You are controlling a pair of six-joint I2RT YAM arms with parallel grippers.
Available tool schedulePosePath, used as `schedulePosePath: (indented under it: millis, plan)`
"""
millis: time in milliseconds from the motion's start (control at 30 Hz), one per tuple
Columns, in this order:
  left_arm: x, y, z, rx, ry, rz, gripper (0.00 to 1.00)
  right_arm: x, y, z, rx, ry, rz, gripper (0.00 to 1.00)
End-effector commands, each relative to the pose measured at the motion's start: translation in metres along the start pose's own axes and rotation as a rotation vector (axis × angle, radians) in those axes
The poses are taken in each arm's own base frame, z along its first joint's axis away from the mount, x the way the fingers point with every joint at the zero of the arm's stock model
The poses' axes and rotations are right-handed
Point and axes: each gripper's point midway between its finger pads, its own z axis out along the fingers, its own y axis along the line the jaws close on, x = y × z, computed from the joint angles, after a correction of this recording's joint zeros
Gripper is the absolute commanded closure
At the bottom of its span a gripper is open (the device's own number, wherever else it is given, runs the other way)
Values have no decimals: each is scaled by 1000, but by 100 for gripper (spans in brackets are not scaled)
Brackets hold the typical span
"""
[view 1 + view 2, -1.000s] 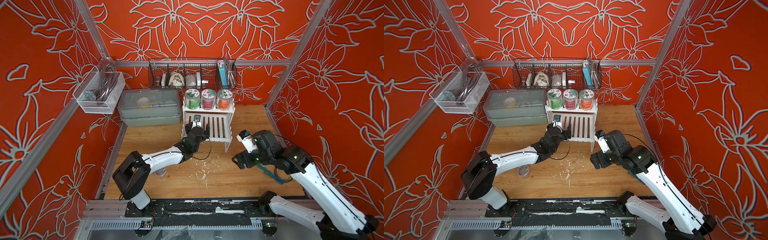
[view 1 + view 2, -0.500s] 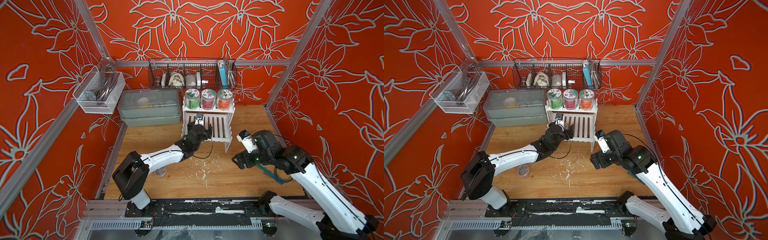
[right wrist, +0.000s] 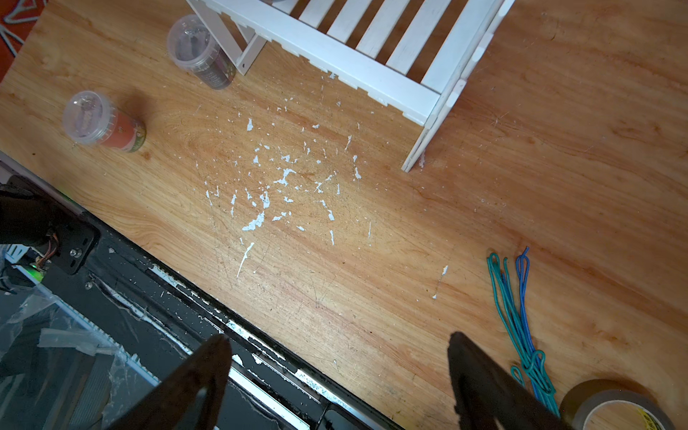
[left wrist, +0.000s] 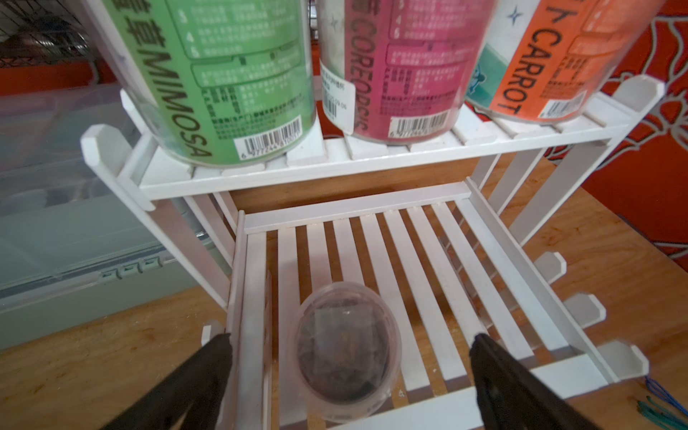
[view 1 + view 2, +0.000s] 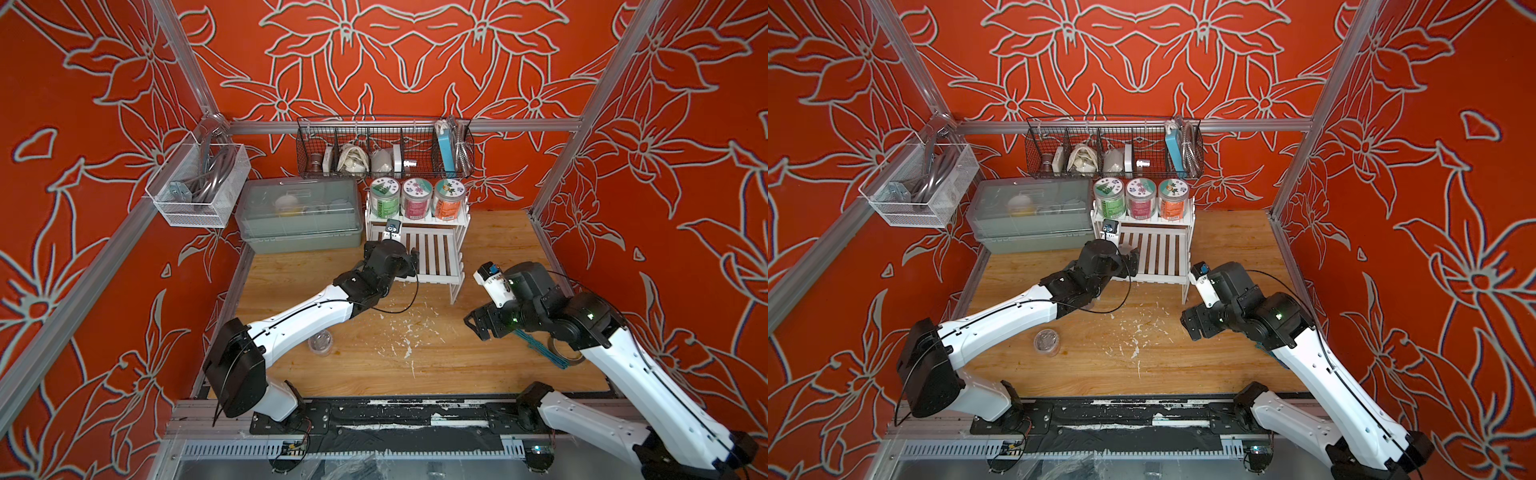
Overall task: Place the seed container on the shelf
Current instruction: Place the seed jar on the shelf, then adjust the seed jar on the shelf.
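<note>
A small round seed container (image 4: 346, 353) of clear plastic, dark contents visible through its lid, is seen upright on the slatted lower tier of the white shelf (image 4: 372, 163). The left gripper (image 4: 352, 338) is spread wide, its black fingers (image 4: 193, 379) set either side of the container, clear of it. 3 glossy cylindrical jars (image 4: 391, 74) are lined along the upper tier. The right gripper (image 3: 340, 337) is held wide open, gripping nothing, above the scuffed wooden table (image 3: 521, 149).

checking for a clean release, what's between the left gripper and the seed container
Only bare white slats of the shelf: in the left wrist view the open left gripper stands clear of the seed container on both sides.
</note>
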Motion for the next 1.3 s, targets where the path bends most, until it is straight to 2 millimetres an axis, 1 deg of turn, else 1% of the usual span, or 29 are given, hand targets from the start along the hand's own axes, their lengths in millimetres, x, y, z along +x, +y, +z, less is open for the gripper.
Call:
schedulePosePath:
  millis: [0, 167, 367, 567, 800, 967, 1067, 1167, 1267]
  plan:
    - [14, 3, -2, 30, 84, -41, 1, 2, 1, 3, -14, 7, 8, 6]
    - [20, 2, 8, 58, 150, -98, 1, 3, 1, 2, -11, 9, 10, 6]
    - [21, -5, 23, 75, 187, -93, 1, 3, 0, 2, -10, 7, 11, 6]
    - [26, -11, 33, 80, 215, -71, 1, 4, 0, 2, -10, 8, 11, 6]
    - [41, -8, 44, 43, 252, -37, 1, 5, -1, 2, -5, 10, 9, 6]
    - [45, -4, 47, 18, 259, -19, 1, 5, -1, 2, -4, 9, 10, 6]
    - [45, -3, 48, 13, 254, -15, 4, 5, -1, 2, -4, 9, 10, 6]
    - [43, -1, 47, 9, 242, -8, 13, 5, -1, 2, -5, 9, 8, 6]
    - [40, 1, 46, -1, 225, -2, 15, 5, -1, 2, -4, 10, 9, 6]
